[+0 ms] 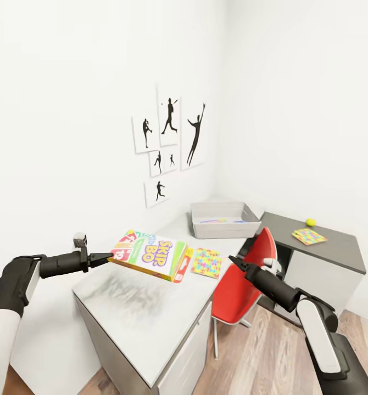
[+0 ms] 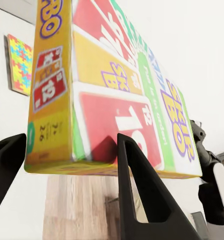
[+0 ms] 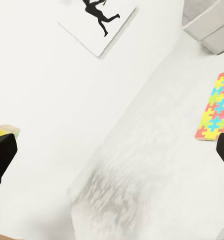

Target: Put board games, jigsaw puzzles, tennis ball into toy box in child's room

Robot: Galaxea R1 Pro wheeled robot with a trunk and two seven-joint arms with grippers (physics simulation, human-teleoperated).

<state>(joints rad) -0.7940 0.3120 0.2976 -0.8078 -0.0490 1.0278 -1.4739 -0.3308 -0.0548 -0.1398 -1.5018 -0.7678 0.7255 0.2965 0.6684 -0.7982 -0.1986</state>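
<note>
A yellow-red-green board game (image 1: 151,260), a Skip-Bo box, hangs tilted above the table's light grey wing (image 1: 129,312). My left gripper (image 1: 108,256) is shut on its near edge, and the fingers (image 2: 137,180) clamp the box (image 2: 106,100) from both sides. The grey toy box (image 1: 225,227) stands at the desk's far corner with something flat and colourful inside. One jigsaw puzzle (image 1: 207,263) lies on the light wing just past the held box. On the dark wing sit a second puzzle (image 1: 308,236) and the tennis ball (image 1: 311,222). My right gripper (image 1: 234,263) hovers open by the chair, holding nothing.
A red chair (image 1: 241,285) stands in the desk's inner corner, right under my right arm. Black sports silhouettes (image 1: 167,148) hang on the white wall behind the desk. Wood-plank floor (image 1: 261,351) shows at the lower right.
</note>
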